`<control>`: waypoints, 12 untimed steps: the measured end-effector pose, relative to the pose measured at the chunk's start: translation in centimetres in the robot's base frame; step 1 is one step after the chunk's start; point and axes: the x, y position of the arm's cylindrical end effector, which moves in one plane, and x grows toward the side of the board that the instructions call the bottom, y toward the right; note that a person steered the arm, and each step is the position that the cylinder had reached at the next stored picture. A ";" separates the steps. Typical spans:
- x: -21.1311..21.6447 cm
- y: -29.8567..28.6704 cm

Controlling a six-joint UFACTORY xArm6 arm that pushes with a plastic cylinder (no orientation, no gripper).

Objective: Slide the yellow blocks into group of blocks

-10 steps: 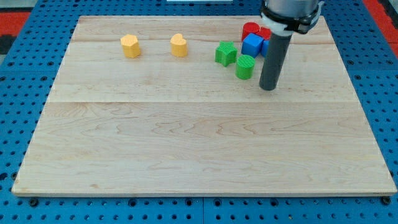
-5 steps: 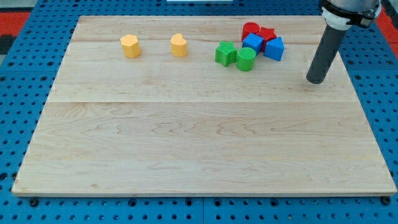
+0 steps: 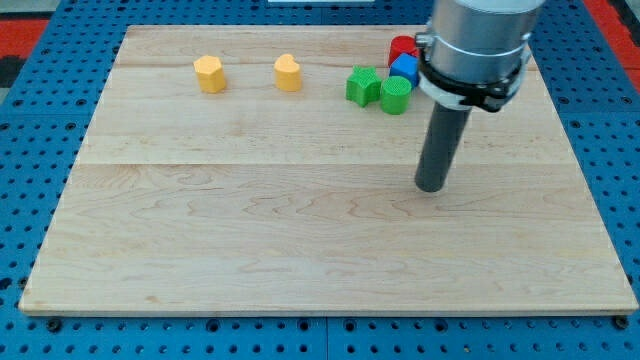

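Note:
Two yellow blocks sit near the view's top left: a yellow hexagon block [image 3: 210, 73] and a yellow heart-shaped block [image 3: 288, 72]. A cluster lies at the top right: a green star block [image 3: 362, 85], a green cylinder [image 3: 395, 95], a blue block [image 3: 403, 67] and a red block [image 3: 401, 46], the last two partly hidden by my arm. My tip [image 3: 431, 186] rests on the board below and to the right of the cluster, far right of the yellow blocks and touching no block.
The wooden board [image 3: 300, 250] lies on a blue pegboard surface [image 3: 20, 150]. My arm's grey body [image 3: 475, 45] covers the right part of the cluster, hiding other blocks there.
My tip moved from the right side of the board down and to the left, toward the board's middle. The arm now covers the blue and red blocks on the cluster's right. No block moved.

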 end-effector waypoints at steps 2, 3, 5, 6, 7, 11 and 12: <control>-1.7 -15.4; -6.6 -21.6; -14.6 -20.2; -18.1 -17.2; -18.5 -6.2; -13.9 -24.6; -15.7 -29.2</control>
